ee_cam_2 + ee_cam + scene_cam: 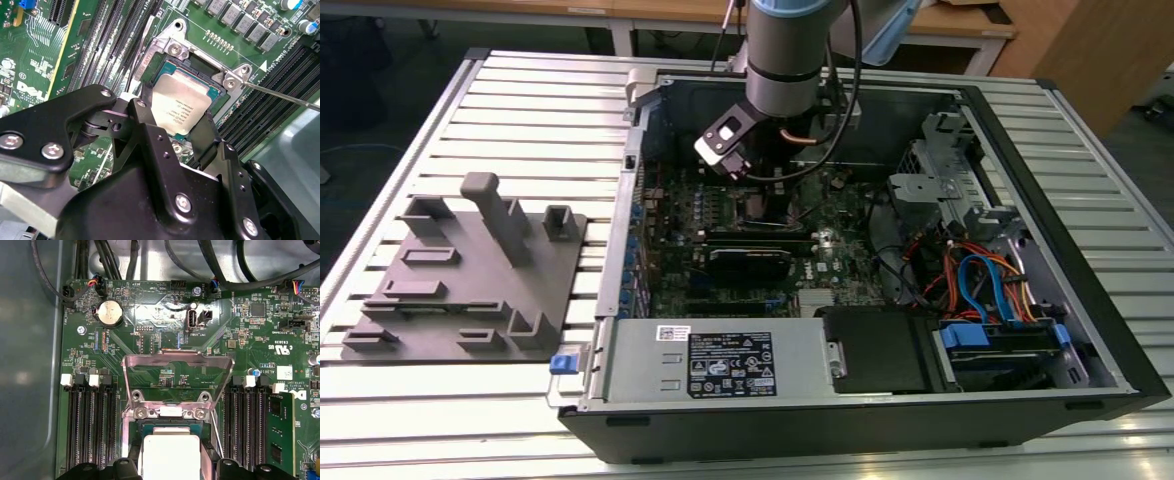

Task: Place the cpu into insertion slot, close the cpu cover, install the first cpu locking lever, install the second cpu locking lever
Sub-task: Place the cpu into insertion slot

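The cpu (182,102) lies flat in the insertion slot (200,63), its silvery top facing up and level with the socket's metal rim. The tool (174,119) is down directly over it, straddling the chip on two opposite sides; I cannot tell whether it grips the chip or has let go. The cpu cover (177,357) stands raised on its hinge at the socket's edge, with the motherboard (150,305) visible through its window. A thin locking lever (280,95) juts out sideways from the socket, unlatched. Long black memory slots (92,430) flank the socket. The arm (787,60) reaches down into the open computer case (854,420), which lies on the slatted surface (520,90) beside a grey fixture plate (467,290).
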`<action>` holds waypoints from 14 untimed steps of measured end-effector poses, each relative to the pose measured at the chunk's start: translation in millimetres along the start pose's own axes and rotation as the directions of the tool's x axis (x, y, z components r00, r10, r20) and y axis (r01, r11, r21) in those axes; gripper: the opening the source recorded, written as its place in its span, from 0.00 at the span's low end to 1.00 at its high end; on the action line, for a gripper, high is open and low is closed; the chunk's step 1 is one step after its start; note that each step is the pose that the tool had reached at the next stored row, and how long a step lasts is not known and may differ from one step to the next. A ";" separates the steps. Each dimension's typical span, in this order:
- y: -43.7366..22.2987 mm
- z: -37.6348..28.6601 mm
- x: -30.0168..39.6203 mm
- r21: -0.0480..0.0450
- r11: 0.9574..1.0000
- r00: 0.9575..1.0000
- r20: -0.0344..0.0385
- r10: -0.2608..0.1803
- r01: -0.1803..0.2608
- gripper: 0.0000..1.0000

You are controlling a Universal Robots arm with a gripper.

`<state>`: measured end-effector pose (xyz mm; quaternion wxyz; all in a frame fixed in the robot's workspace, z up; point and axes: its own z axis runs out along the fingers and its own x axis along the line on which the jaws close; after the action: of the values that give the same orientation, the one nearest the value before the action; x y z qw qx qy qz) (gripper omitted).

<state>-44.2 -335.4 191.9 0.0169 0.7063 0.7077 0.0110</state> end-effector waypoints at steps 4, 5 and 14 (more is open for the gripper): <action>0.0 0.1 0.0 0.000 1.000 1.000 0.000 0.000 0.000 0.54; 0.0 0.1 0.0 0.000 1.000 1.000 0.000 0.000 0.000 0.54; 0.0 0.3 0.0 0.000 1.000 1.000 0.000 0.005 -0.005 0.54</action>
<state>-44.2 -335.4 191.7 0.0170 0.7081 0.7059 0.0110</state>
